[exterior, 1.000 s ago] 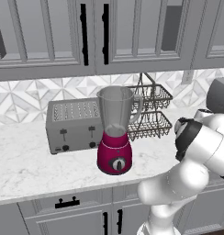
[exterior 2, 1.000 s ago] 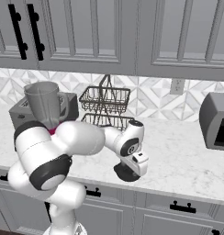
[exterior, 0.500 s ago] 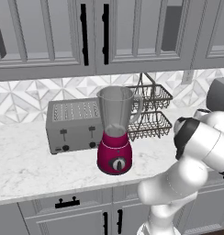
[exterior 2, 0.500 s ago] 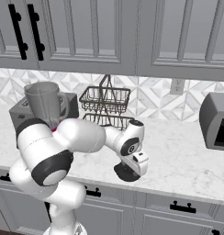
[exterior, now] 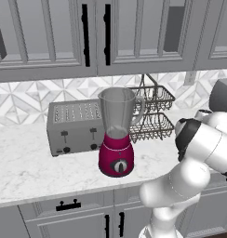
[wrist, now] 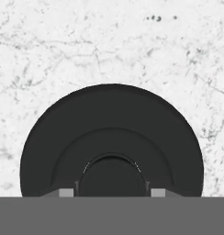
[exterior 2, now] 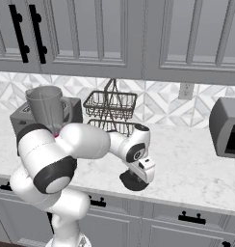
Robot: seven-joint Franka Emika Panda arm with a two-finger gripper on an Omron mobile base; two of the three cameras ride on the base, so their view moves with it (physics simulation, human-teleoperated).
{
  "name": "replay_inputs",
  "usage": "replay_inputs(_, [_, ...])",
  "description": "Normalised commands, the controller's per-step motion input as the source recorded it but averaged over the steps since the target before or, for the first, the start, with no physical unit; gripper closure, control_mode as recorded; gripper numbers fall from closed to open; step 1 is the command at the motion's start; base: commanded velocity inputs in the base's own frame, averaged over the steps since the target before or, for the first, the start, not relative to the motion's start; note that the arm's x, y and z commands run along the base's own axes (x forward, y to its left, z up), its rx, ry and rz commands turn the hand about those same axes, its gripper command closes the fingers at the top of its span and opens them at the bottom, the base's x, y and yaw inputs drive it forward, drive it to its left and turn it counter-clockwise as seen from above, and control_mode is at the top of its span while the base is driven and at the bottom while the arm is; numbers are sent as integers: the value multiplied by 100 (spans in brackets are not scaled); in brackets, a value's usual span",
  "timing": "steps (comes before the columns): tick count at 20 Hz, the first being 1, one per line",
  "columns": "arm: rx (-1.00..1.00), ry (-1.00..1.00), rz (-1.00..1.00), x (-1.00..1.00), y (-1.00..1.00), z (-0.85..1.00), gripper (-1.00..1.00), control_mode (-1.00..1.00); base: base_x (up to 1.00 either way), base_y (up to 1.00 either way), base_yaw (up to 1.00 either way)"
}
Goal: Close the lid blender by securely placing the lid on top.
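Slightly higher than a second ago, the gripper [exterior 2: 137, 179] now sits just above the lid [exterior 2: 132, 181] on the counter [exterior 2: 196, 169] in the right base view, well right of the blender [exterior 2: 47, 110] and the wire basket [exterior 2: 110, 112]. From the left base view, the blender [exterior: 117, 132] stands open-topped beside the toaster [exterior: 74, 126]. Through the hand view, the lid [wrist: 111, 121] lies flat on the marble; how wide the fingers stand cannot be told.
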Motion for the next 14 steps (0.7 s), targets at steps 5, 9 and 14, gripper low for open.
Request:
replay_inputs(5, [0,0,0,0,0,0,100,-100,0,0,0])
replay_inputs(9, [5,-5,0,-8,0,22,100,-100,0,0,0])
replay_inputs(14, [19,-32,0,-33,0,96,100,-100,0,0,0])
